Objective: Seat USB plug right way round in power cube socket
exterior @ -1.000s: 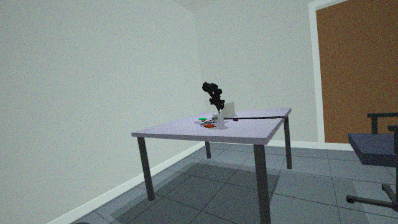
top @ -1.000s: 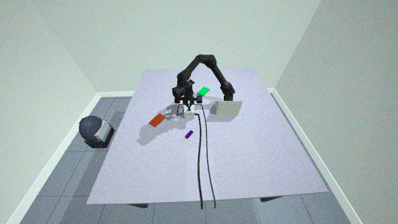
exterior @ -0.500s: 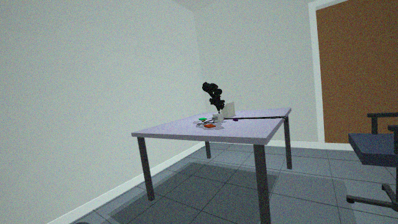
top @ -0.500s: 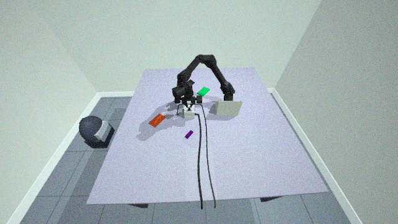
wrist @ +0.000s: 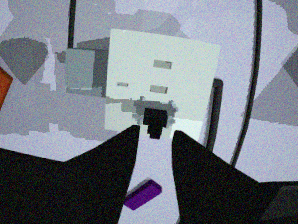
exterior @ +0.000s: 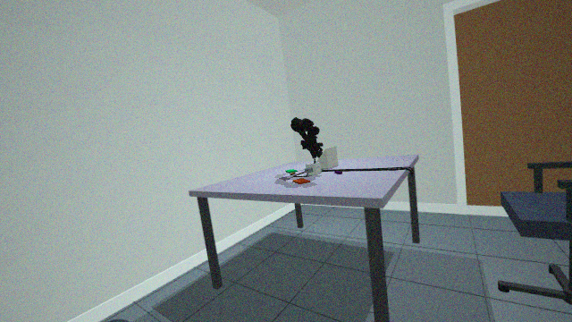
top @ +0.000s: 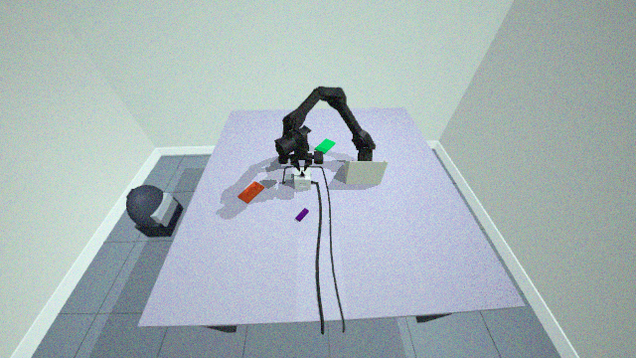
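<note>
The white power cube [top: 302, 182] [exterior: 314, 168] [wrist: 169, 72] sits mid-table under the arm. The black USB plug [wrist: 154, 120] stands in the socket on the cube's top face, near its front edge. My gripper [top: 301, 169] [exterior: 315, 160] [wrist: 156, 135] hangs just above the cube, pointing down. Its fingers are parted, one on each side of the plug, with a gap between each finger and the plug. Nothing is gripped. How deep the plug sits cannot be told.
Two black cables [top: 318, 239] [wrist: 256, 43] run from the cube to the front table edge and hang over it. A purple block [top: 301, 215] [wrist: 143, 195], an orange block [top: 250, 192], a green block [top: 325, 145] and a beige box [top: 365, 173] [exterior: 329, 157] lie around the cube.
</note>
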